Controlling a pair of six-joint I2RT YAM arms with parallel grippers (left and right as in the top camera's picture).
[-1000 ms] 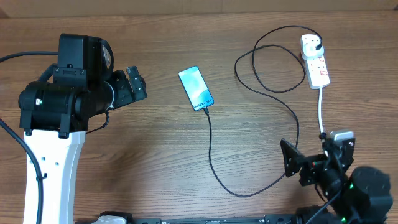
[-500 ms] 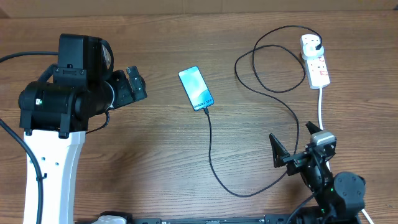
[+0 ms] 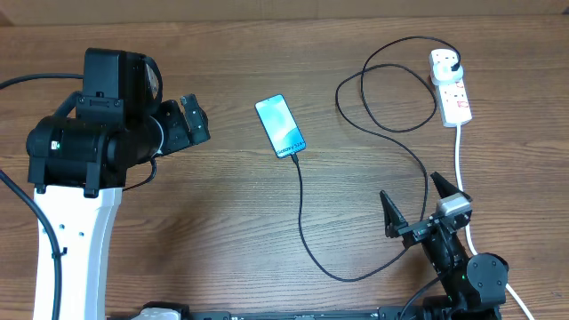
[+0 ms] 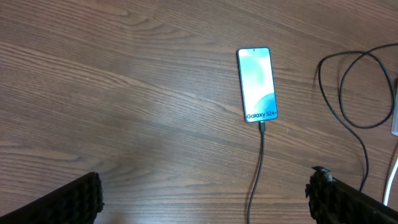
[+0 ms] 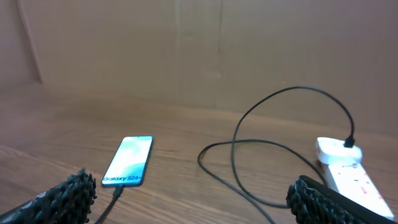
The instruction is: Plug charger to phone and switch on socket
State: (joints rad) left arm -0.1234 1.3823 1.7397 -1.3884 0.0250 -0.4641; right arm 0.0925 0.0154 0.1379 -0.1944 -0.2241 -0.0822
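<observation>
Looking left to right: your left gripper [image 3: 197, 118] has its jaws spread wide, nothing in them, well apart from the slim smartphone with the bright cyan screen [image 3: 280, 125] lying flat on the wooden table [image 3: 222, 222]. The long thin black charger cable [image 3: 300, 213] looks seated in the phone's bottom edge, with its plug in the small white oblong power strip [image 3: 452, 93]. Your right gripper [image 3: 415, 203] is wide open and empty too. I'd guess only the switch is left, and I can't tell its state.

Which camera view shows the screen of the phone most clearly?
The left wrist view: the phone lies whole and large, its screen text readable. The overhead view shows the phone whole but small; the right wrist view shows it at a low slant.
</observation>
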